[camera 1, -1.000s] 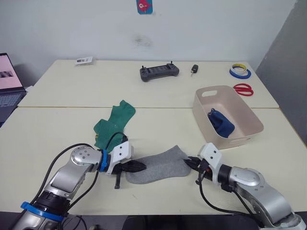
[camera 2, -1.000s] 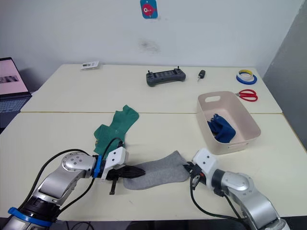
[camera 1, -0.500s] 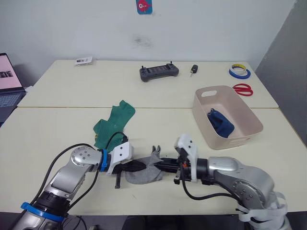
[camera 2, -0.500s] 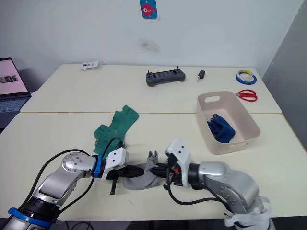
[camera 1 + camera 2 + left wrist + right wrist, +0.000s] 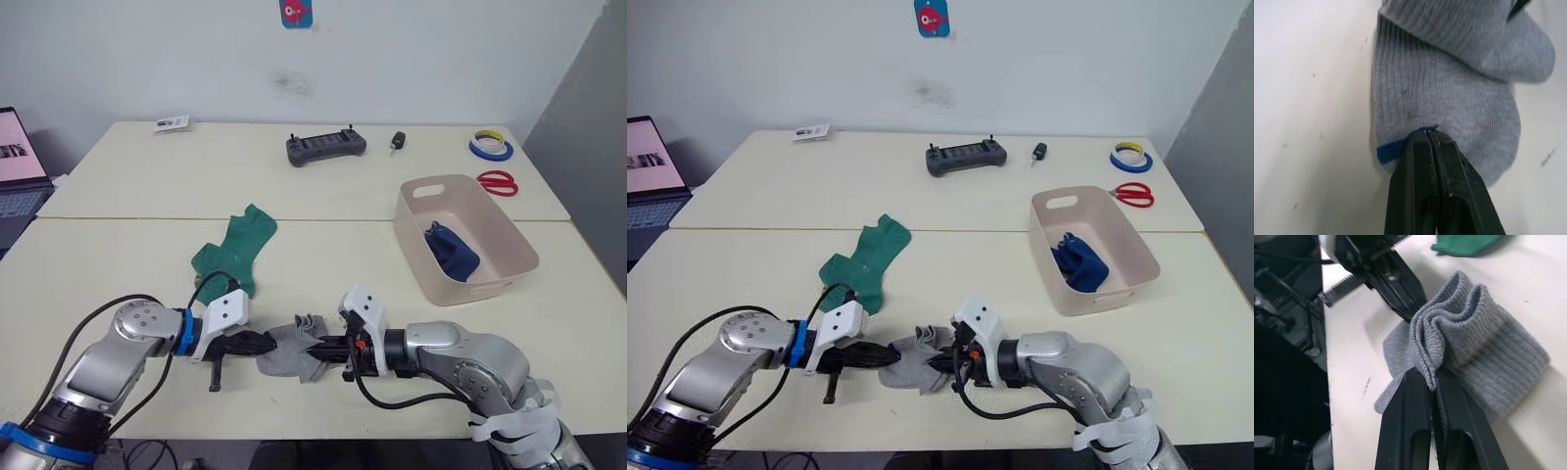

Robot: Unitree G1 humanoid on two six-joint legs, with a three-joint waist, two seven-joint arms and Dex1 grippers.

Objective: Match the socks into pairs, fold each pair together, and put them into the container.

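Cream tabletops run from the near edge back to a white wall, and the grey pair [image 5: 294, 350] sits near the front edge between both arms. 1 second ago it lay stretched flat, long axis across the table; now the right gripper [image 5: 320, 349] has carried its cuff end over toward the toe, so the fold is nearly closed and the bundle is short and bunched — its toe end with the blue mark pointing at the left gripper [image 5: 263, 343]. Both grippers are clamped shut on the fabric. 2 green socks [image 5: 229, 254] lie untouched just behind — that pair comes next. The container [image 5: 468, 239], well to the right, already holds the dark blue pair [image 5: 450, 249].
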